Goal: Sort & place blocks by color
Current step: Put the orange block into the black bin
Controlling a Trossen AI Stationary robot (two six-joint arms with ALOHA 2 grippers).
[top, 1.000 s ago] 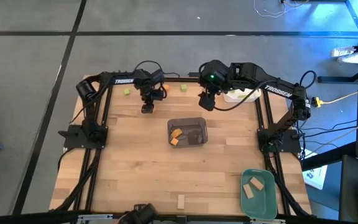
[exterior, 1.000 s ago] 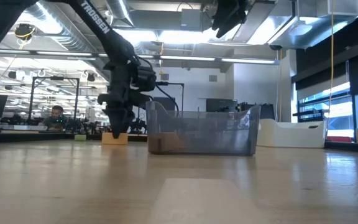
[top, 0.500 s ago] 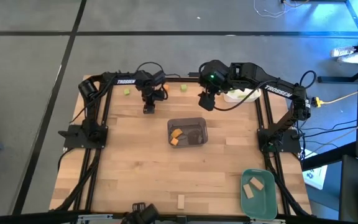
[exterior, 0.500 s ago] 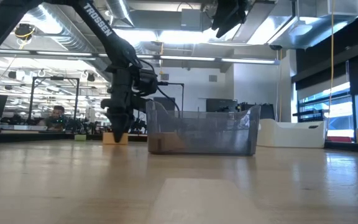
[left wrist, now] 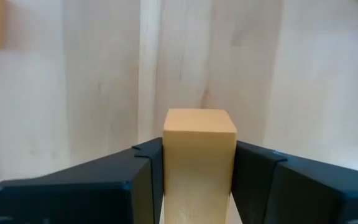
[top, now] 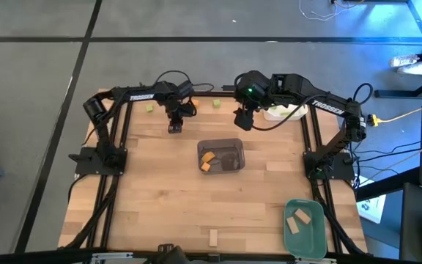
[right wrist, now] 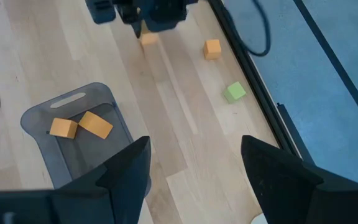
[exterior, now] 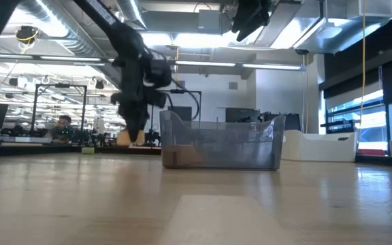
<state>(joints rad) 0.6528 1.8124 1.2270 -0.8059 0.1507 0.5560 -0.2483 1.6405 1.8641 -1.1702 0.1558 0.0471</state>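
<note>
Since the earlier frame the left gripper (top: 174,127) has closed on an orange block (left wrist: 199,158) near the bench's far edge and lifted it: in the low view the block (exterior: 124,138) now hangs just clear of the wood, where before it sat on it. The left wrist view shows both dark fingers (left wrist: 146,180) pressed flat against opposite faces of the block, so the pincer is partly closed and clamped on it, with only the block's upper part standing above the fingers. The right gripper (top: 243,117) waits high above the far edge, fingers (right wrist: 129,168) wide apart and holding nothing. A grey tray (top: 239,152) at the bench's middle already holds two orange blocks (top: 207,161), which is probably where this one belongs. Other blocks lie loose: two green ones (top: 149,108) (one further right (top: 216,103)) along the far edge, another orange one (right wrist: 212,48) near them, a tan one (top: 212,236) at the near edge, and two tan ones in a green tray (top: 319,229) at the near right corner. The risk, as I judge it, is the grip: the faces are smooth wood, and a fast swing towards the tray could let the block slip or twist out. A low carry could also clip the tray's wall.
</note>
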